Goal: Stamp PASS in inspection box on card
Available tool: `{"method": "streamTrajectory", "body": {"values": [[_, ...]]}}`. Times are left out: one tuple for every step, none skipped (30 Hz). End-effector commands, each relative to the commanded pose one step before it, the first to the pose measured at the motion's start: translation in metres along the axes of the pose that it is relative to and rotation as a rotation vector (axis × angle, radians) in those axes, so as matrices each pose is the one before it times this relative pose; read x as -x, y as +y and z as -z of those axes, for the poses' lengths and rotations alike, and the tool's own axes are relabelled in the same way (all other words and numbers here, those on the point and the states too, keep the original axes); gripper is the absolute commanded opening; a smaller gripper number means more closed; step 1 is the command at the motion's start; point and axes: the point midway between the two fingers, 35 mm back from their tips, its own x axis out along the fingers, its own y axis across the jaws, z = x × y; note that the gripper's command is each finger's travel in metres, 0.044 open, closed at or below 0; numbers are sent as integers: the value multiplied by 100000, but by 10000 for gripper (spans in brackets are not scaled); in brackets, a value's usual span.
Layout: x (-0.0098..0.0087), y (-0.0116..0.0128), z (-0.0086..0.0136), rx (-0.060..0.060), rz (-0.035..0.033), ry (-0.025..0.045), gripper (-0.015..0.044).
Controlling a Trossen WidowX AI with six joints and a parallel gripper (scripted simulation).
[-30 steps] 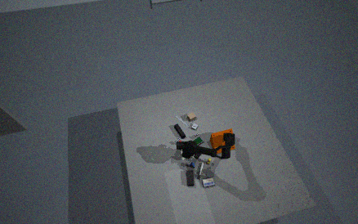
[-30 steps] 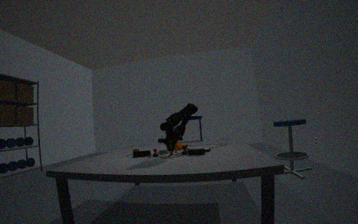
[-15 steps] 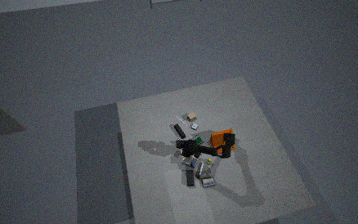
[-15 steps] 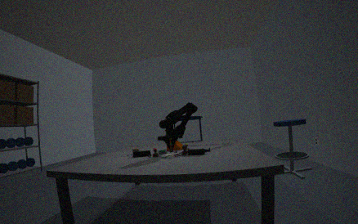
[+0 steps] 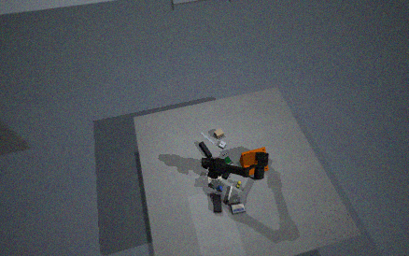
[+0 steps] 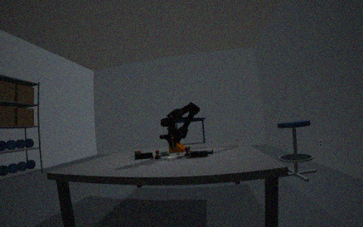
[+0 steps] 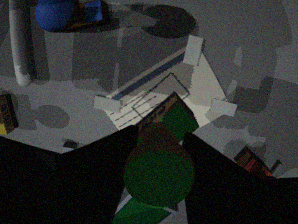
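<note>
My gripper [image 7: 160, 137] is shut on a stamp [image 7: 159, 175] with a round green knob and a brown body. Its block foot, with one green side, points down over the card [image 7: 212, 82]. The pale card has a blue stripe and is held by light tape pieces. In the wrist view the stamp hangs above the card, and its foot covers the lower right part of the outlined box [image 7: 171, 74]. The visible part of the box shows no clear print; the rest is hidden. The stamp's inked face is not visible. I cannot tell which object is the ink pad.
A blue-knobbed object [image 7: 54, 14] [image 5: 219, 188] and a pale rod [image 7: 21, 47] lie beyond the card. A red and brown object [image 7: 254, 164] is right, a yellow-marked block [image 7: 7, 115] left. A black block [image 5: 217, 203], white-and-blue box [image 5: 237, 208], black cylinder [image 5: 204, 149] and tan block [image 5: 218, 134] stand around.
</note>
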Motion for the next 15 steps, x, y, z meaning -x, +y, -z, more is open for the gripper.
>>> {"method": "streamTrajectory", "body": {"values": [[819,-133,-55,522,805,99,0],[163,5,4,-1,-4,1,0],[163,6,4,-1,-4,0,0],[164,7,5,-1,-5,0,0],[164,8,5,-1,-6,-1,0],[164,9,5,0,-6,-1,0],[164,10,6,0,-7,-2,0],[164,10,6,0,-8,-2,0],[135,9,5,0,-7,-2,0],[81,6,3,0,-4,-2,0],[27,2,1,0,-2,-1,0],[9,-87,112,-7,54,33,0],[27,-258,338,-22,158,97,0],[42,-420,570,-35,248,158,0],[47,-488,693,-40,273,184,0]]}}
